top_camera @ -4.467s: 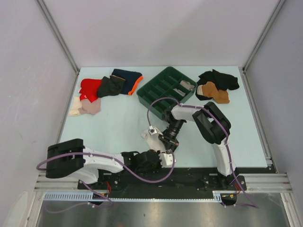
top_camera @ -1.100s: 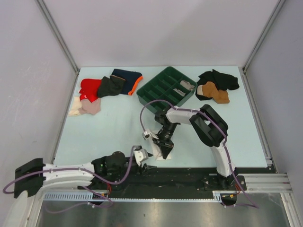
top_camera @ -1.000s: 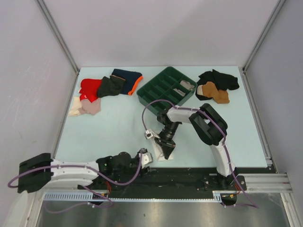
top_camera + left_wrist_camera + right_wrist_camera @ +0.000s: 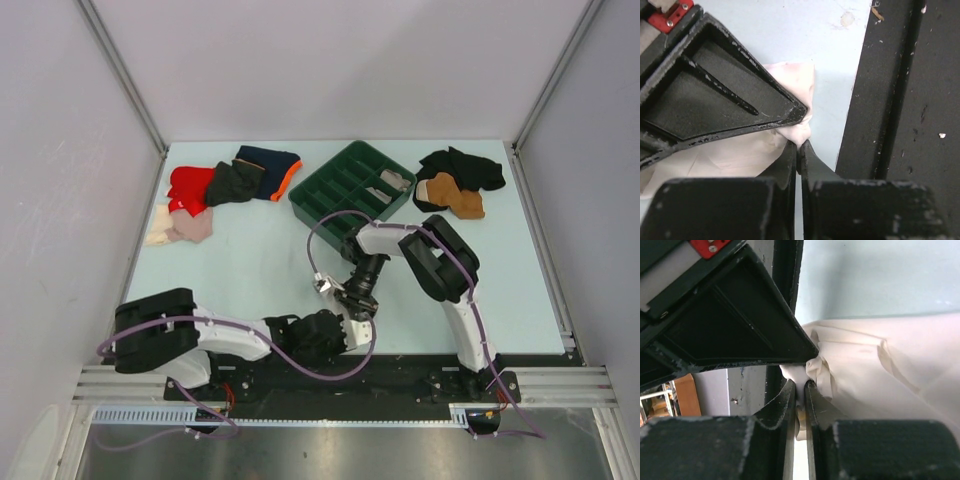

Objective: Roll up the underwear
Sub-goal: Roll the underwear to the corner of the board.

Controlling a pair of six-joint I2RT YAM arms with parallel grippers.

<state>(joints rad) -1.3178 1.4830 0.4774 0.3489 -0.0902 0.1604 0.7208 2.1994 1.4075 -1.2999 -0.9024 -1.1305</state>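
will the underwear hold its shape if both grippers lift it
Probably not: the underwear bunches into soft folds where the right gripper pinches it, so it should sag. It looks thin and likely light. The left gripper nips only an edge, which may slip.

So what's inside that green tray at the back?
The green tray is split into many compartments. Two on its right side hold pale folded cloths; the others look empty, though their dark floors are hard to see into.

Lab test cell (image 4: 330, 70) — white panels, aluminium framing (image 4: 125, 78).
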